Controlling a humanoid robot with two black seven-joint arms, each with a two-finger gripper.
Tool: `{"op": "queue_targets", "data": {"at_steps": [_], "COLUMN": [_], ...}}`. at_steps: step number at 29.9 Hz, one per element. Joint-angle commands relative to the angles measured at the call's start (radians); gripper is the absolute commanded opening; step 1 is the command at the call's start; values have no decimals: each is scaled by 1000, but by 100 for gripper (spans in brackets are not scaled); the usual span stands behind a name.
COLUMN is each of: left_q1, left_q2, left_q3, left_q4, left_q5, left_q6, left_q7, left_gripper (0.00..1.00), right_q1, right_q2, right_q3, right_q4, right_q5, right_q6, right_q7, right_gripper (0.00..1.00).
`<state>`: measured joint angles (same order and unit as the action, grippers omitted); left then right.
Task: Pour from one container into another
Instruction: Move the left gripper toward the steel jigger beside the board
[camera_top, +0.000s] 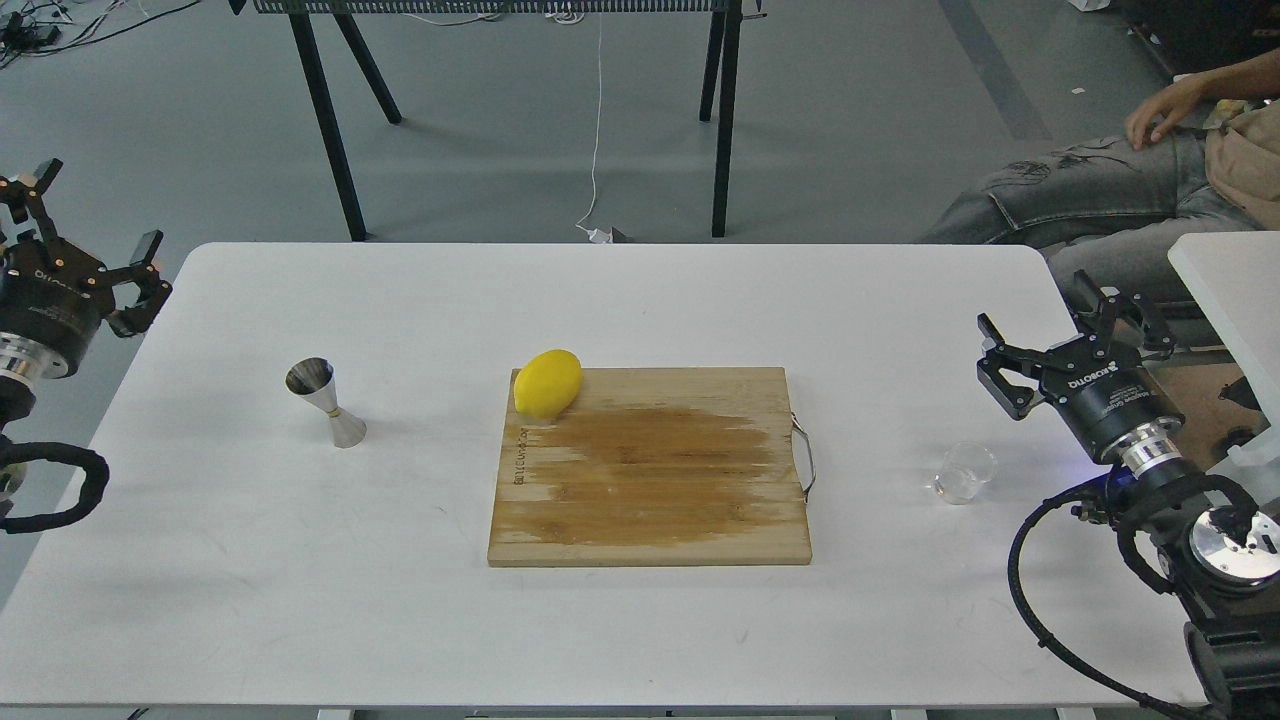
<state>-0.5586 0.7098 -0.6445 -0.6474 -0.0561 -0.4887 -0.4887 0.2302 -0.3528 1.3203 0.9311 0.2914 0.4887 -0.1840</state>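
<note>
Nearest us the wooden cutting board (650, 480) lies mid-table (300, 600), and the clear glass cup (965, 472) stands upright to its right, on the table just left of and below our right gripper (1070, 340), whose fingers are spread wide and hold nothing. A little farther out, the steel jigger (326, 400) stands upright well left of the board, with our left gripper (90, 235) up and off to its left past the table's edge, fingers likewise parted and empty. A yellow lemon (547, 383) rests on the board's far left corner.
</note>
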Motion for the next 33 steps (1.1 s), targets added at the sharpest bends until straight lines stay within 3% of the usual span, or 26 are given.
{"op": "queue_targets", "data": {"at_steps": [1,11,17,24,27,33], "left_q1": [-3,8,-7,-124,-150,-153], "left_q2": [2,-3,74,146,158,189], "left_q3": [-14,-50,-41,-53,-52,-44], "left_q4": [0,20,35,17,-49,-300], "left_q5": [-1,5,67,460,588,959], "left_q6": [0,0,0,0,0,0], "left_q7": [0,0,0,0,0,0], "left_gripper": [99,100,100,100,100,100], "right_q1": [1,3,17,31,31,31], "right_q2": [-1,-2,-14,-35,-37,-37], "right_q3": [-3,-3,2,11,14,19], "right_q4": [-2,-3,8,9,9,8], "right_q5": [0,0,2,2,2,2], "right_q6": [0,0,0,0,0,0], "right_q7": [0,0,0,1,1,1], "right_gripper": [99,99,99,99,99,99]}}
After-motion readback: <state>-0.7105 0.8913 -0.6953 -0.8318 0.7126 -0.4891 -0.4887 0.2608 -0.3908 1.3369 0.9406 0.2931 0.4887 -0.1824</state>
